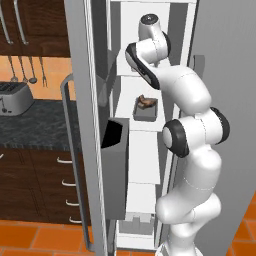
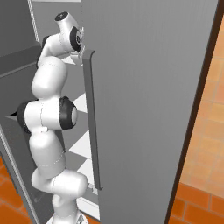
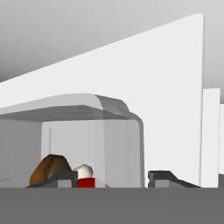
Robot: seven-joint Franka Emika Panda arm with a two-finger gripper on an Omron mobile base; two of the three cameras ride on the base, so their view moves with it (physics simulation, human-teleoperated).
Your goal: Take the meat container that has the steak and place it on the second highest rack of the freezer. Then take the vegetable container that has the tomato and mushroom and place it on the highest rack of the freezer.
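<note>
Seen from the hand, the clear grey vegetable container (image 3: 118, 144) stands close in front of me against the freezer's white interior. It holds a brown mushroom (image 3: 50, 168) and a sliver of red tomato (image 3: 86, 182). My gripper (image 3: 113, 179) is open. Its fingertips (image 3: 65, 178) stand either side of the container's right wall without pressing it. From the left base camera my arm reaches into the top of the freezer (image 1: 150, 65), above the highest rack (image 1: 125, 80). One shelf down, the grey meat container (image 1: 145, 111) with the steak (image 1: 146, 102) rests on the second highest rack (image 1: 145, 126).
The open freezer door (image 1: 85, 125), with its long handle (image 1: 65, 150) and dark bin (image 1: 116, 150), stands left of the arm. A second grey door (image 2: 153, 109) walls off the right. A toaster (image 1: 14, 97) sits on the dark counter (image 1: 40, 127) at far left.
</note>
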